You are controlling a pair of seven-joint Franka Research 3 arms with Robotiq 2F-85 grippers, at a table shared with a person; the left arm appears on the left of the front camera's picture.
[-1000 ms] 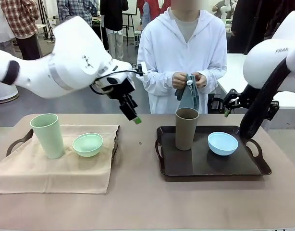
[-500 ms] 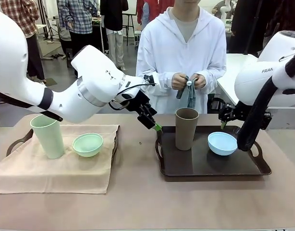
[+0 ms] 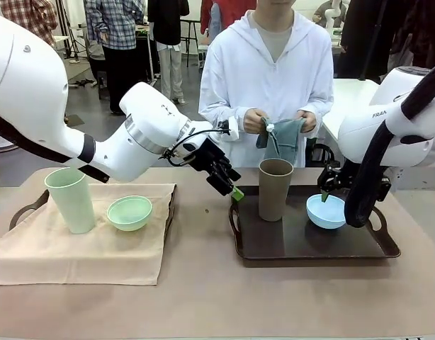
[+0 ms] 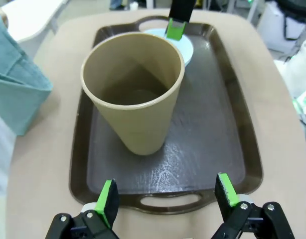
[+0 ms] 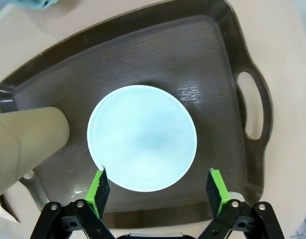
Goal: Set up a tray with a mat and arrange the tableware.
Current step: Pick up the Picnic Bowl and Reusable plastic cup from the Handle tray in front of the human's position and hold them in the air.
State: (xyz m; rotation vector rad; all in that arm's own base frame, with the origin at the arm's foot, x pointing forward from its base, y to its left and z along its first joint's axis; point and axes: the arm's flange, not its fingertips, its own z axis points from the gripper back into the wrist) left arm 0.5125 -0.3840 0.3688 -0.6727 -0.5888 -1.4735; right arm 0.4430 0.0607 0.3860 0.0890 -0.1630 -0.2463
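The light brown counter (image 3: 203,304) carries everything; places here are given from the dark brown plastic tray with cut-out handles (image 3: 274,244).

Well to the left of that tray, a beige cloth mat (image 3: 83,255) lies spread over a second dark tray (image 3: 23,212), whose handle shows at the mat's edge. On the mat stand a tall mint green plastic tumbler (image 3: 70,200), upright, and just beside it a small round mint green bowl (image 3: 130,212).

On the dark brown tray, a tall brown handleless tumbler (image 3: 275,189) stands upright towards the left end, and a small pale blue round bowl (image 3: 328,211) sits towards the right end, apart from the tumbler.

The left end effector (image 3: 232,190) hangs at the tray's left handle. In its wrist view the left end effector (image 4: 167,194) has its green pads (image 4: 109,199) spread wide with nothing between them. They stand over the handle end, facing the brown tumbler (image 4: 138,109) and not touching it.

The right end effector (image 3: 324,193) is low over the pale blue bowl, at its left rim. From its own wrist camera the right end effector (image 5: 157,185) is spread wide and holds nothing, with the bowl (image 5: 142,138) lying partly between the pads. Whether a pad touches the rim cannot be told.

Beyond the tray, a person in a white hooded top holds a teal cloth (image 3: 281,138) in both hands (image 3: 254,122).
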